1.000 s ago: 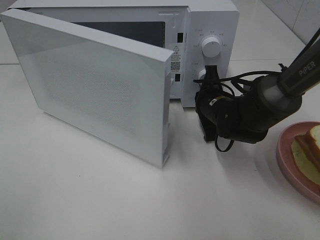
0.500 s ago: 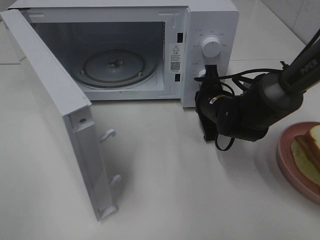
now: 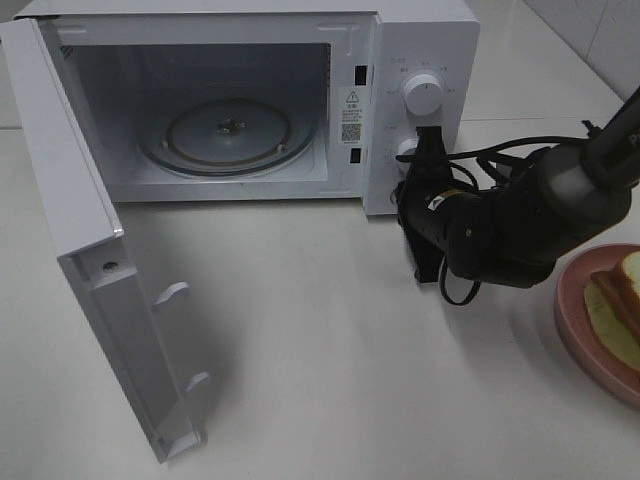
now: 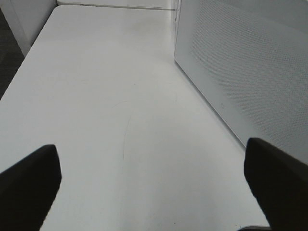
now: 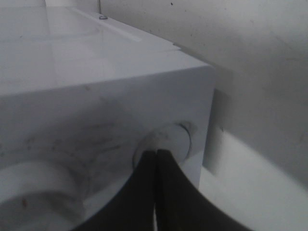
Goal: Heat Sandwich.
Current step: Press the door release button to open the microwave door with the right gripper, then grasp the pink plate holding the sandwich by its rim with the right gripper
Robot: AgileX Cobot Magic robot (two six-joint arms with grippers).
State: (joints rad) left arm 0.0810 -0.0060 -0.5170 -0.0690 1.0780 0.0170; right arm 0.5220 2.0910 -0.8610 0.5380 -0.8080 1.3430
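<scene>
The sandwich [image 3: 622, 297] lies on a round pink plate [image 3: 572, 322] at the right edge of the table, partly cut off by the frame. The white microwave [image 3: 420, 40] stands at the back with its door [image 3: 90, 270] swung wide open to the left, showing the glass turntable [image 3: 228, 135]. My right gripper [image 3: 428, 142] is shut and empty, its tips at the lower round knob [image 5: 169, 138] of the control panel; in the right wrist view the gripper [image 5: 157, 153] shows closed. My left gripper [image 4: 151, 159] is open and empty over bare table, beside the door's outer face [image 4: 250, 72].
An upper dial [image 3: 422, 95] sits above the lower knob. The open door sticks out far over the left of the table. Black cables loop around my right arm [image 3: 510, 225]. White table [image 3: 350, 380] lies between the door and the plate.
The microwave door has swung from nearly shut to wide open on the left. My right arm has drawn slightly to the right, still at the panel.
</scene>
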